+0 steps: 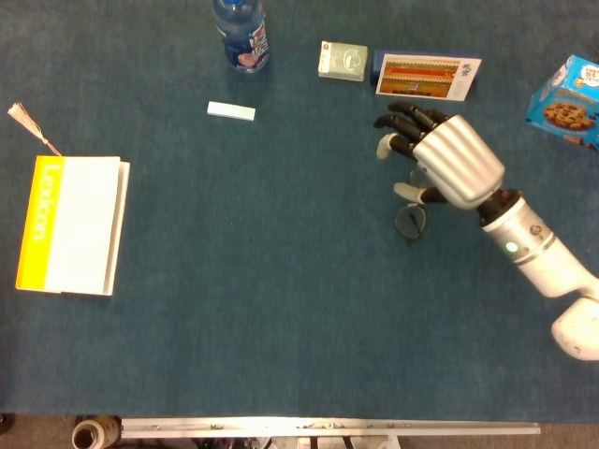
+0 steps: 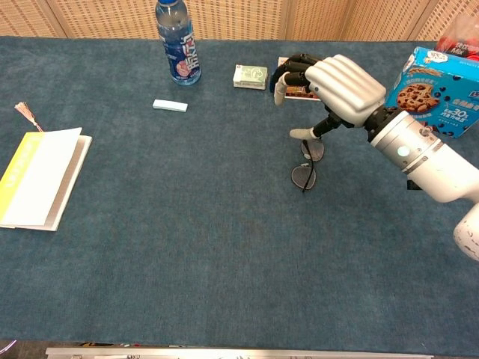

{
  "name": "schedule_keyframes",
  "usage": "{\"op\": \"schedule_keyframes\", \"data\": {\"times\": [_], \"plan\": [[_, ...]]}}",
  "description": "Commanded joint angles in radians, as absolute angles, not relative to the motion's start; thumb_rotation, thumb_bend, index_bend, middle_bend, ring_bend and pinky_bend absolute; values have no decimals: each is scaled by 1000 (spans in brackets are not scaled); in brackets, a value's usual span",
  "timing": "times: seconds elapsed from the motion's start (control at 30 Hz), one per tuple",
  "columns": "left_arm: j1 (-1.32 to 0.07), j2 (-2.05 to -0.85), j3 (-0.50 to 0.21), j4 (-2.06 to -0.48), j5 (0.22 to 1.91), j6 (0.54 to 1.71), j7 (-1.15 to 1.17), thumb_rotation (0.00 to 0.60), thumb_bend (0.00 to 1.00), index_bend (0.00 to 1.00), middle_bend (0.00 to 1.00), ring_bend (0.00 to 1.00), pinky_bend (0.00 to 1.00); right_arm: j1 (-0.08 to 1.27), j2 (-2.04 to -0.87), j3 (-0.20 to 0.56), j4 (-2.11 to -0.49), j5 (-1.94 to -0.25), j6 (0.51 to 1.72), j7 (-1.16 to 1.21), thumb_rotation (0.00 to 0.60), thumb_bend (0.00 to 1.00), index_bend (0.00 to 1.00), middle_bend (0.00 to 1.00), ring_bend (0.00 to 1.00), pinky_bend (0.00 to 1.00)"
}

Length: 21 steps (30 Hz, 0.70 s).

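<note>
Right now the glasses (image 2: 307,164) lie flat on the table (image 2: 187,224) directly under the right hand's (image 2: 337,82) thumb side, long axis running toward the postcard (image 1: 428,75); fingers loosely spread, holding nothing; left hand unseen.

A bottle (image 1: 241,33), small box (image 1: 343,61), card (image 1: 428,76), cookie box (image 1: 568,102), white strip (image 1: 230,111) and yellow book (image 1: 71,224) lie on the tabletop (image 1: 262,309).
</note>
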<state>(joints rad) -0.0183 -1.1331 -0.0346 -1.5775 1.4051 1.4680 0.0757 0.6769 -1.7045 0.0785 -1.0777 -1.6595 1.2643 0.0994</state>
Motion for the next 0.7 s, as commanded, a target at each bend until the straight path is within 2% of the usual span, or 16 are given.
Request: {"op": "schedule_keyframes", "data": {"times": [0.03,0.5,0.7], "plan": [[-19,-1131,-35,-1583,1408,1471,80,600,40,526,471,385,589,672,-1682,93,-1105,-1657,1287,72,600,96,464,317,184,437],[-26,-1124,-37,-1605,1407,1468,110,600,40,526,471,385,588,655,-1632,157,-1126,-1619,1358,-5,600,97,464,331,184,437],[-26,-1121,-36,-1612,1407,1470,115,600,40,526,471,385,589,653,-1635,174,-1097,-1598,1365,-16,600,194,464,331,184,437]]}}
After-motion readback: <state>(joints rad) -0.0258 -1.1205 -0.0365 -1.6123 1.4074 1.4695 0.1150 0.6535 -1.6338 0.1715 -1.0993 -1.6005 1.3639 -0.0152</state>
